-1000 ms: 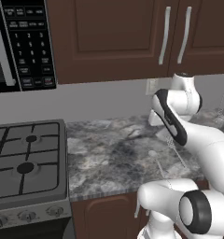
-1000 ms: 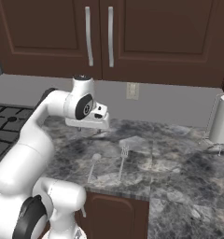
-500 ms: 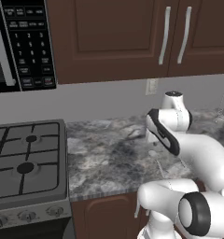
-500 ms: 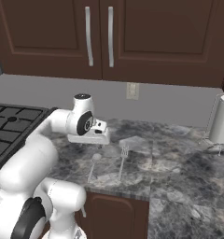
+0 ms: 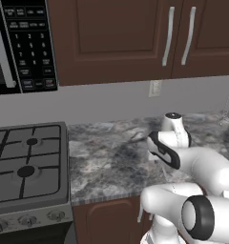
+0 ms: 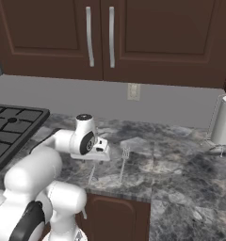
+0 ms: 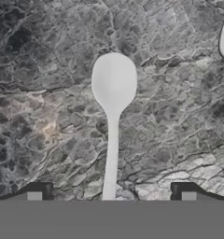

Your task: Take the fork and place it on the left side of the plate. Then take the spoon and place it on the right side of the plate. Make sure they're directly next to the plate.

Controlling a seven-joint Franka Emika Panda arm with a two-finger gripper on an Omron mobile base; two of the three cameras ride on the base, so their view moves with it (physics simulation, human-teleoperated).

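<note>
The spoon lies on the marbled counter, its oval bowl away from me and its handle running back between my fingertips. My gripper is open and hangs low over the handle, one dark fingertip on each side, holding nothing. From the right base view, the gripper points down just above the spoon, and the fork lies parallel a little to its right. A faint pale flat patch beyond the fork's head is part of the counter's marbling.
A gas stove borders the counter on the left, with a microwave above it. A paper towel roll stands at the back right. The counter's front edge runs close to the utensils' handle ends.
The arm has swung down and toward the counter's front, bringing the hand from high above to just over the spoon. The jaws have stayed wide.
</note>
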